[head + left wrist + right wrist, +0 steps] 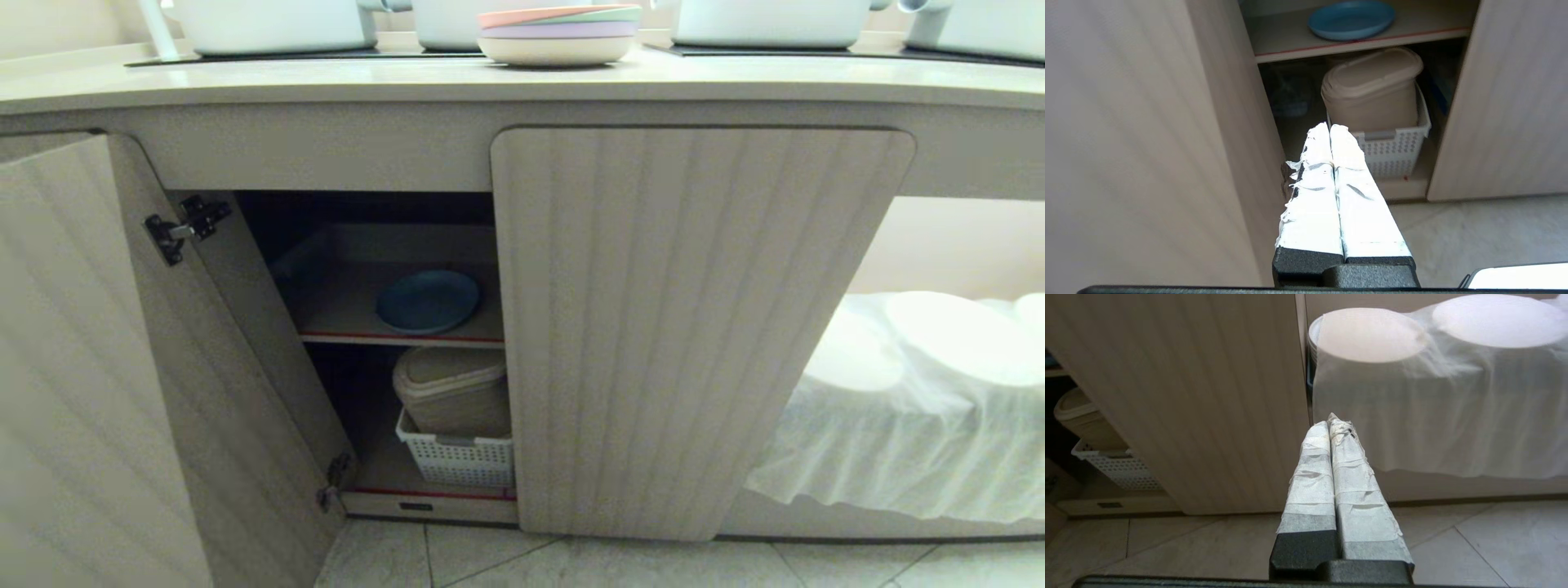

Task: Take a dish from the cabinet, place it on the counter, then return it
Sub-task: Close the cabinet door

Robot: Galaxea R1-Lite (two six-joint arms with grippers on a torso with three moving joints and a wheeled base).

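The light blue dish (427, 300) lies flat on the red-edged inner shelf of the cabinet (702, 327), seen through the open left door (90, 367). In the left wrist view the dish (1351, 19) shows well beyond my left gripper (1329, 127), which is shut and empty, low in front of the opening. My right gripper (1330, 421) is shut and empty too, held low before the closed right door (1200, 396). The counter (326, 77) runs above the cabinet. Neither arm appears in the head view.
A stack of pastel plates (559, 33) and white pots (277, 24) sit on the counter. Below the shelf, a beige lidded bin (453, 392) stands in a white basket (461, 461). A white cloth (922, 392) covers round things at the right. Tiled floor (571, 563) lies below.
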